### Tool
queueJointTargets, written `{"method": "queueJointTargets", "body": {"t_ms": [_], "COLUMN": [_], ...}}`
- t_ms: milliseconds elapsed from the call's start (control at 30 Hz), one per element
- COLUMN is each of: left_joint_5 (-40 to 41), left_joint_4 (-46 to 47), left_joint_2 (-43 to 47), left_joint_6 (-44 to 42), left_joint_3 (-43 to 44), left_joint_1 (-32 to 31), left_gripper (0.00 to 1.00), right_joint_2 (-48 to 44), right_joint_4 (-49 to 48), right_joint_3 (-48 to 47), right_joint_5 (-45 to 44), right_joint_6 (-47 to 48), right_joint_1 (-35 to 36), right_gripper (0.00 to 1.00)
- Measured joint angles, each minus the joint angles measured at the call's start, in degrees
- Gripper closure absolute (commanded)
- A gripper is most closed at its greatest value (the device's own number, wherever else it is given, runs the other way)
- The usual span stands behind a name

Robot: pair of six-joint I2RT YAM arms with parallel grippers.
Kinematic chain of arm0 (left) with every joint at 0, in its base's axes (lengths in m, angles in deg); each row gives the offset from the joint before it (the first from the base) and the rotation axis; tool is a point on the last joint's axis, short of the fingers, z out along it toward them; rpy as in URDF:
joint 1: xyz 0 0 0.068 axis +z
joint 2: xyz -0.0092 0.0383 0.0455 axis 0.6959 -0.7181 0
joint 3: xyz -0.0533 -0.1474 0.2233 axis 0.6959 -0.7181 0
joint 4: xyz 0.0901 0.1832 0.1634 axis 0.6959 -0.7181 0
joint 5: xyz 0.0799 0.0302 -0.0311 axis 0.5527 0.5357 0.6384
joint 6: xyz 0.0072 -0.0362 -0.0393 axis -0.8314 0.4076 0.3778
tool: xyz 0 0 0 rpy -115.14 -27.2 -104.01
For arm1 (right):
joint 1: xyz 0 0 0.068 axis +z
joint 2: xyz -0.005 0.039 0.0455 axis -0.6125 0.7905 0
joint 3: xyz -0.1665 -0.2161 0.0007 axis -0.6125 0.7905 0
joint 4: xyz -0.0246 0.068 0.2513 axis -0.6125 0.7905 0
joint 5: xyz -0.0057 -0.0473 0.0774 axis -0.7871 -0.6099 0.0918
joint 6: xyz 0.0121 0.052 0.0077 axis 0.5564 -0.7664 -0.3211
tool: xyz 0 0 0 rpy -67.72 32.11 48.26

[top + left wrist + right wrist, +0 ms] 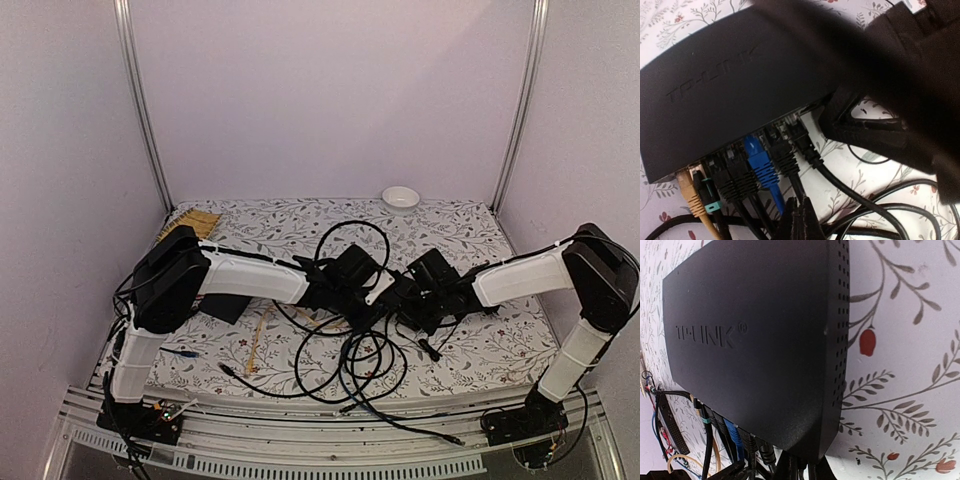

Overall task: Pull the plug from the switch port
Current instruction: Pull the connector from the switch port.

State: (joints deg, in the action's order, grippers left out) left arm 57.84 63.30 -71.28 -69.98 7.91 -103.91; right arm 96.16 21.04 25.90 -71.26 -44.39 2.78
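On the table (500,350), switch (740,85) half behind blur, left pincer (799,220) and right pincer (800,467) cropped, opening unclear.

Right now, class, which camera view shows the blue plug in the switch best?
The left wrist view: the blue plug sits whole in the socket row of the switch. The right wrist view shows only a blue sliver below that box's edge. The top view hides it among cables.

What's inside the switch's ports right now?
Left wrist view: the switch holds a tan plug, a teal-clipped black plug, several black plugs and one blue plug. The row's right end is blurred and partly covered by black hardware.
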Motion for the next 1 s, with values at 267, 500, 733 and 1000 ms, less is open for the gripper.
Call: {"method": "queueJointTargets", "body": {"t_ms": [267, 500, 733, 1000], "left_joint_5": [-0.17, 0.22, 0.76, 2.67], "left_joint_4": [0.02, 0.02, 0.63, 1.75], "left_joint_2": [-0.02, -0.02, 0.02, 0.55], "left_joint_6": [-0.02, -0.42, -0.13, 0.00], "left_joint_3": [0.20, 0.17, -0.70, -1.84], "left_joint_1": [0.00, 0.26, 0.31, 0.28], "left_gripper": [1.00, 0.67, 0.59, 0.72], "right_joint_2": [1.03, 1.05, 1.05, 1.05], "right_joint_4": [-2.99, -3.17, -3.21, -3.26], "right_joint_3": [0.00, 0.07, 0.07, 0.07], "right_joint_5": [1.27, 1.27, 1.29, 1.29], "right_joint_6": [-0.04, -0.13, -0.35, -0.37], "right_joint_1": [1.16, 1.29, 1.29, 1.33], "right_gripper": [0.98, 0.98, 0.98, 0.98]}}
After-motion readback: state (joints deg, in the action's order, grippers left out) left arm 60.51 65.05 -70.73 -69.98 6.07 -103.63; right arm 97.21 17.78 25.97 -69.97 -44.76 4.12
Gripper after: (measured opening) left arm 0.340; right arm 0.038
